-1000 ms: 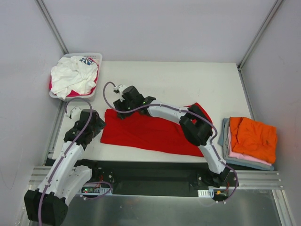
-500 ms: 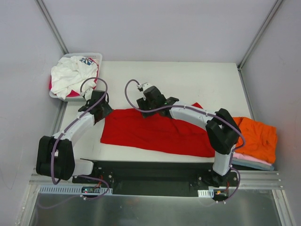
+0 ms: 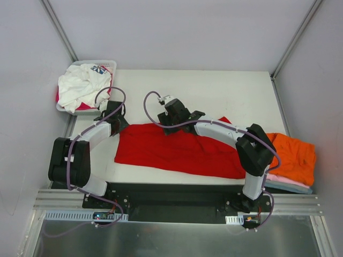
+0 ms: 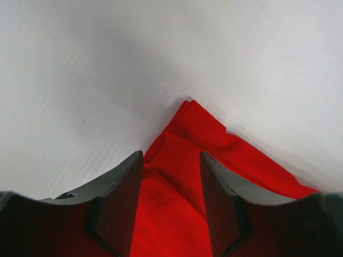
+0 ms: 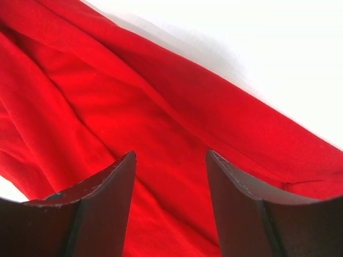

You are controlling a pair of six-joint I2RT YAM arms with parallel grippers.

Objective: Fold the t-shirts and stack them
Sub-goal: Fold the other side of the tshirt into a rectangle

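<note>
A plain bright red t-shirt lies spread flat across the middle of the table. My left gripper is down at its far left corner. In the left wrist view the left gripper is open, its fingers straddling the red cloth just behind the corner tip. My right gripper is at the shirt's far edge, left of centre. Seen from the right wrist, the right gripper is open over wrinkled red cloth, nothing pinched.
A white slotted basket at the far left corner holds a white printed t-shirt over a magenta one. At the right edge sits a folded stack: orange t-shirt on pink on blue-grey.
My left arm swung from the near left up to the red shirt's far left corner and its jaws narrowed. The right gripper slid right along the far edge.
</note>
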